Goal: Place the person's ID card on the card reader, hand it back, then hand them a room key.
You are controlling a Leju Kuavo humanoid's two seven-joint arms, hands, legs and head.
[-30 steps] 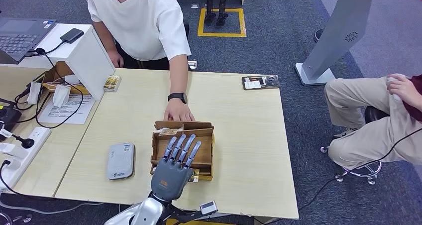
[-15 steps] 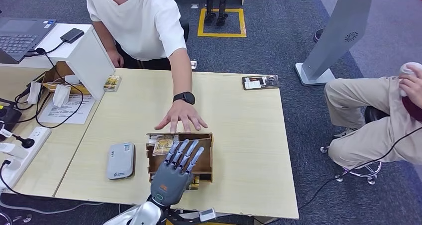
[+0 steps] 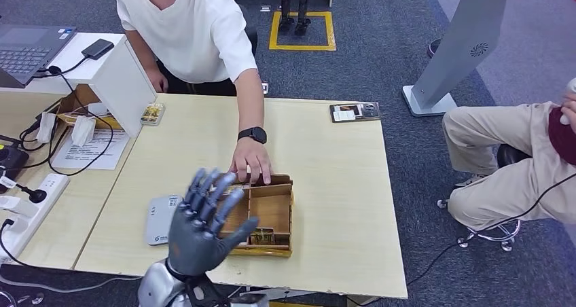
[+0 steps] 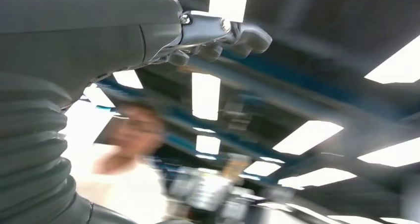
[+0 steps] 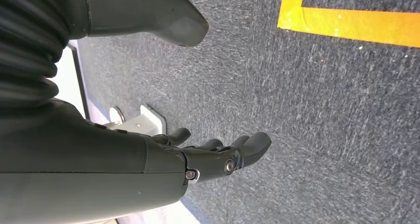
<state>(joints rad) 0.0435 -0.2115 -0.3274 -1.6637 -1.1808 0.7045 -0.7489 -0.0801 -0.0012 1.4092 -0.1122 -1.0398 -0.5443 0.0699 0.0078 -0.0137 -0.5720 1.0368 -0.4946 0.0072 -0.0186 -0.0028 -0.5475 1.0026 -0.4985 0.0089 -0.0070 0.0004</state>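
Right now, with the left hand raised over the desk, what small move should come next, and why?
Probably hold the left hand where it is and wait. It is raised, fingers spread and holding nothing, while the person's hand rests on the far edge of the wooden tray. No ID card is visibly offered, so reaching in risks bumping the person.

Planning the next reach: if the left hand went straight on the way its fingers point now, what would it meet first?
The left hand, open and raised above the table, points up and away toward the person's hand on the wooden tray's far edge. That hand likely comes first, though the height is unclear and it might pass over.
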